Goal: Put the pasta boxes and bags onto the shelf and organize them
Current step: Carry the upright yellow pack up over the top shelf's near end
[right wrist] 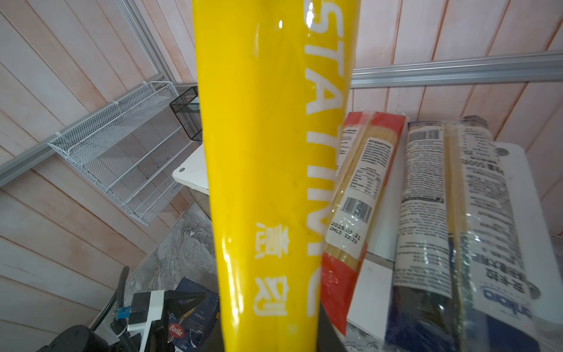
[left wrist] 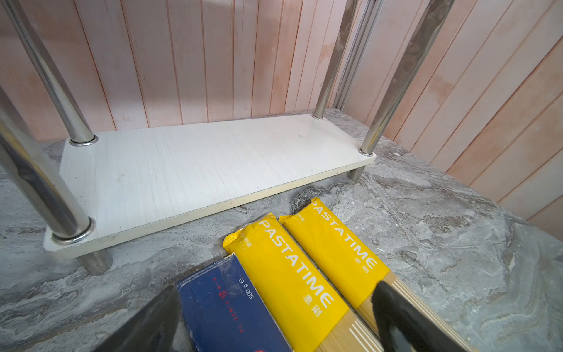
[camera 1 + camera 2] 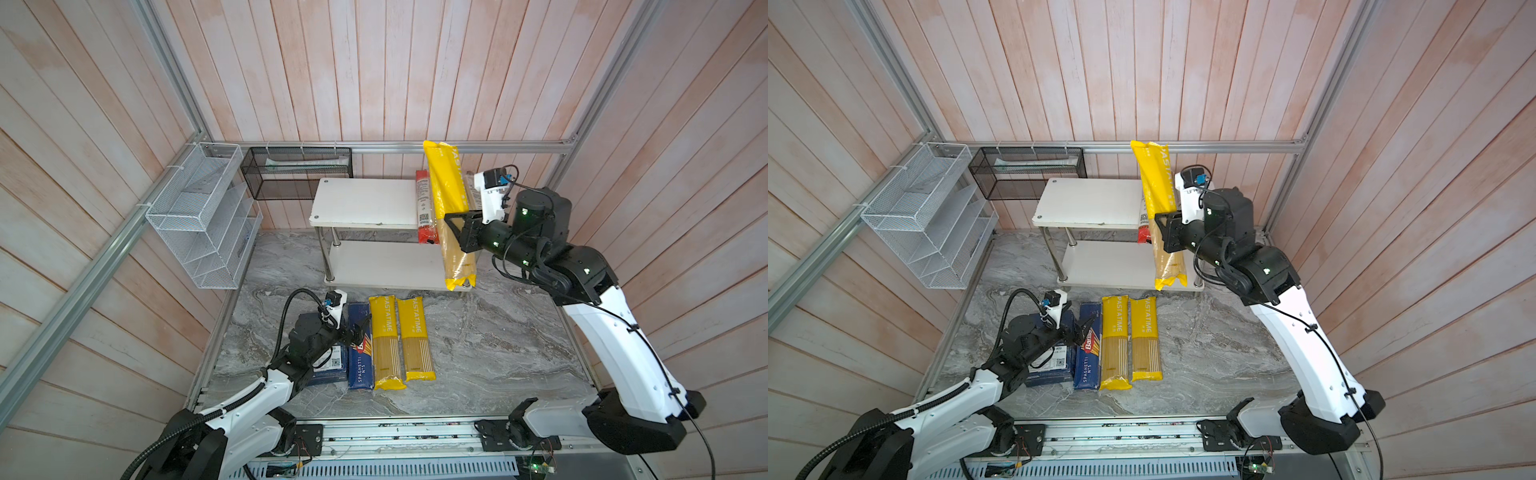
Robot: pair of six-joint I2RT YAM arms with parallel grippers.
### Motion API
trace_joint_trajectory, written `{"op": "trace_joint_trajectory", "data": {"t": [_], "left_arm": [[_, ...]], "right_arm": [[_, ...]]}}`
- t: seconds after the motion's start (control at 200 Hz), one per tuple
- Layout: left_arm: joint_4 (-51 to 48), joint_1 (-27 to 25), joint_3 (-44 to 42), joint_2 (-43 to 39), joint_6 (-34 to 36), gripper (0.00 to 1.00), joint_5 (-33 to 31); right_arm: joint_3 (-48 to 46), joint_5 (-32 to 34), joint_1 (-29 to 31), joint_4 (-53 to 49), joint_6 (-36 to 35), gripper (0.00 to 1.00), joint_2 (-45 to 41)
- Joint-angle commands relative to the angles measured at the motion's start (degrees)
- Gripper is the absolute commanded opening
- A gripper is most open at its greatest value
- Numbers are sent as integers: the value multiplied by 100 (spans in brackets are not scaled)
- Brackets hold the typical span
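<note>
Status, R gripper: clenched on held PASTATIME bag, grip approx. mid-length, where the yellow wrap meets the clear section. Bag is airborne and steeply tilted, near upright. In both top views its upper end reaches rail level and its lower end hangs in front of the shelf, right side. It rests on neither board. Right wrist view agrees: the bag fills the centre, pinched btwn the jaws.

Shelf, top board: red-ended bag lies front-to-back on the right part, near end overhanging the front edge. Blue-ended bag lies just beside it, further right, white labels up. In top views it is mostly hidden by the R arm.

L gripper: released, jaws spread wide, holding nothing. Pos.: well above the far half of the narrow Barilla box; no contact. In left wrist view its fingers flank the box and the bag next to it.

Table, in front of shelf: four items in a row, parallel, long axes front-to-back. From left:
- wide Barilla box, partly under the L arm
- narrow Barilla box, marked SPAGHETTI N.5
- table bag A, tight against the narrow box
- table bag B, touching A

Wire-mesh rack and black mesh basket hang at rear left, well apart from all pasta.
</note>
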Motion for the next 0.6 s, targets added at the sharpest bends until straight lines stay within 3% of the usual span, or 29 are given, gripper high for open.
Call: {"op": "trace_joint_trajectory", "data": {"t": [0.0, 0.225, 0.595], "left_arm": [[26, -31, 26, -4, 68, 100, -44], [48, -26, -3, -56, 41, 100, -52], [4, -31, -1, -127, 59, 100, -58]], "right_arm": [[478, -32, 219, 1115, -129, 12, 154], [725, -231, 608, 1612, -72, 13, 747], [904, -419, 704, 2453, 230, 13, 1475]]}}
